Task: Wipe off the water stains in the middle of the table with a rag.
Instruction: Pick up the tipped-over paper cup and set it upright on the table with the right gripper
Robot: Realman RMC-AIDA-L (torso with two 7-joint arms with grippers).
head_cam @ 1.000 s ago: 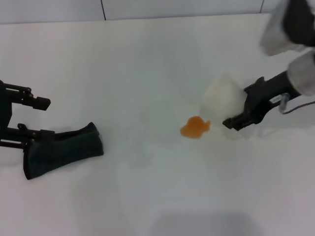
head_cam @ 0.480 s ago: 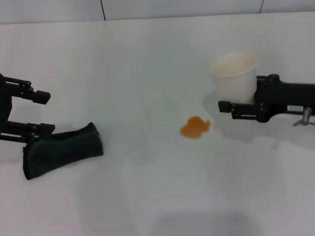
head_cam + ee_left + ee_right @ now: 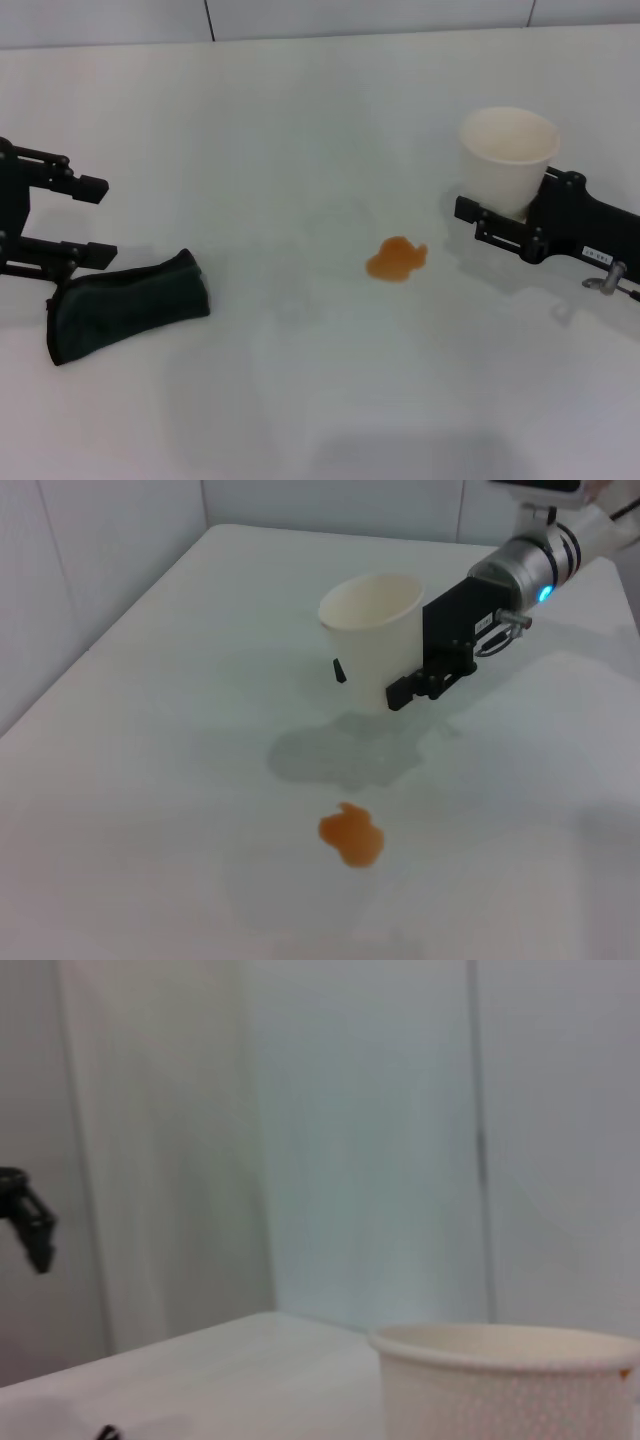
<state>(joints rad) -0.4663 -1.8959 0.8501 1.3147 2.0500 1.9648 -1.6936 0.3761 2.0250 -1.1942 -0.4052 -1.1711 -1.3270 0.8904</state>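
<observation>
Near the middle of the table (image 3: 300, 120) I see the water stains (image 3: 396, 259), a small orange-amber blotch with an uneven edge, lying bare on the white surface. From the left wrist camera the same blotch sits on the near side of the cup's shadow. Well apart from it, toward my left side, the rag (image 3: 125, 305) lies flat as a dark green folded bundle. My left gripper (image 3: 95, 218) hangs just beside the rag's far end, its fingers spread wide with nothing between them; I cannot tell whether the lower finger touches the cloth. On my right, the right gripper (image 3: 495, 210) is clamped around the lower part of an upright white paper cup (image 3: 507, 158), near the blotch but not touching it.
</observation>
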